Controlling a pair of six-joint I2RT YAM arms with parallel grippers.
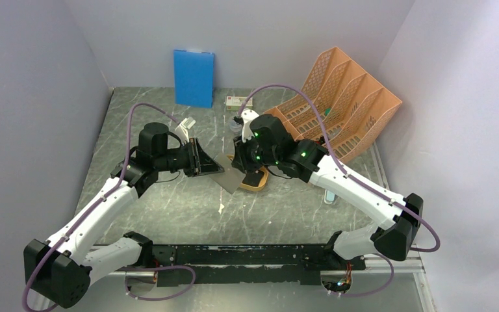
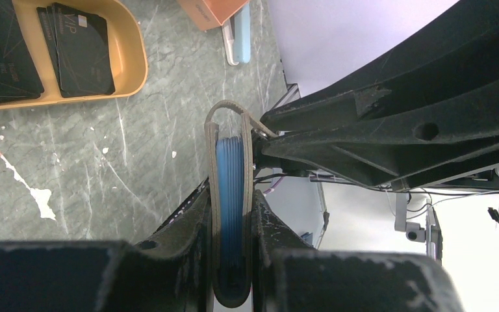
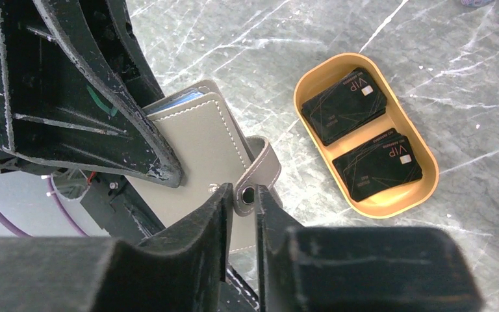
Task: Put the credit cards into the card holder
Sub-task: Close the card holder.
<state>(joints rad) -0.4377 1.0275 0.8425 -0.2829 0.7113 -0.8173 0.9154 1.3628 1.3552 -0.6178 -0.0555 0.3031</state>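
1. The left hand [image 2: 230, 203] is clamped across the holder [image 3: 201, 140], which stands on edge between the arms, with its blue pockets squeezed together.
2. The right hand [image 3: 240, 195] is nipped shut on the snap strap [image 3: 264, 164]. The strap looks soft and floppy, so it will likely bend rather than lever the flap.
3. The cards [image 3: 344, 104] lie flat in the yellow tray [image 3: 315, 75] on the desk [image 3: 364, 26], near the holder.
4. They look thin, stiff, light and slick. Pinch one by a long edge, probably tipping it up against the tray wall first.
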